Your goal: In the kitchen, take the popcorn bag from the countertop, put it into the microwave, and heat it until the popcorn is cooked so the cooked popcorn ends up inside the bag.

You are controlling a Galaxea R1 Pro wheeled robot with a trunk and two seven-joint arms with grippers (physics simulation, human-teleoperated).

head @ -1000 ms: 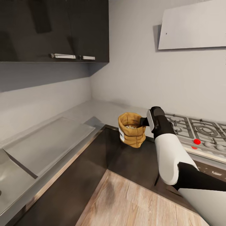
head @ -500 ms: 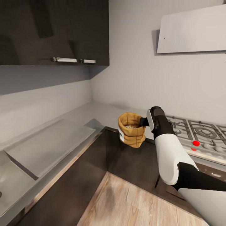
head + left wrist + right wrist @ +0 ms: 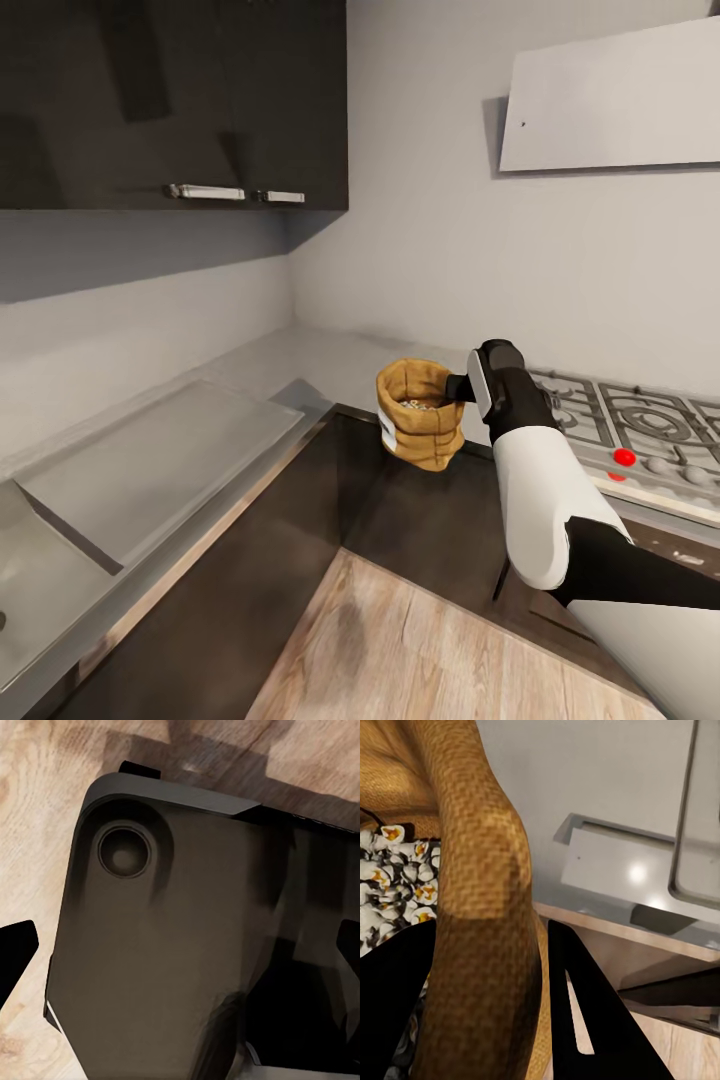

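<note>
Head view: your right pincer (image 3: 462, 388) pinches the bag (image 3: 420, 413) rim, bag hanging left, off the surface (image 3: 330, 355).

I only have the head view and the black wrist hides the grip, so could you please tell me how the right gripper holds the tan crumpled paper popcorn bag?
Observer: The right gripper pinches the rolled rim of the tan crumpled paper popcorn bag, one finger inside, one outside.
Operator: Thank you. What is inside?
Observer: White popped pieces with yellow and dark spots.
Operator: And the left gripper?
Observer: The left gripper has widely spread fingertips, above the wooden floor.
</note>
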